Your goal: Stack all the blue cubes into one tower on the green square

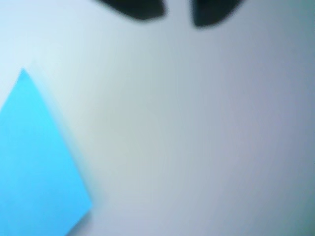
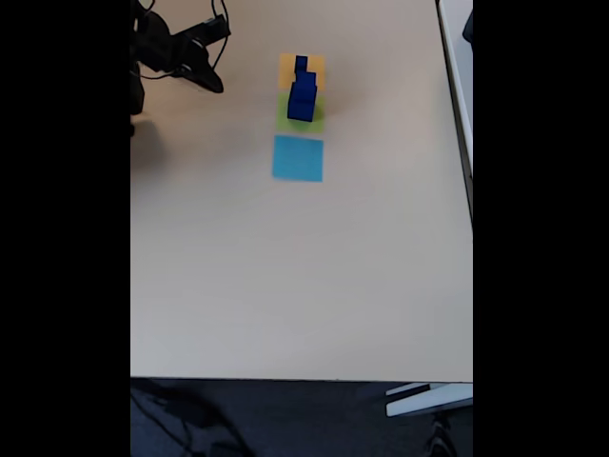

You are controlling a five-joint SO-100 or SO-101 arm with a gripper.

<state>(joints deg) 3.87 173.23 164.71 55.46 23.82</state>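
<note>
Gripper well apart fr. blue cubes

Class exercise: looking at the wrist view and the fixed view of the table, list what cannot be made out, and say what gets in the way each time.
- Number of blue cubes in the tower: too small in the fixed view.
- Green square: mostly covered by the tower.
- End effector: small and dark in the fixed view; in the wrist view its fingers are blurred and cut off by the top edge.
- Light-blue square: cut off by the wrist view's left edge.
</note>
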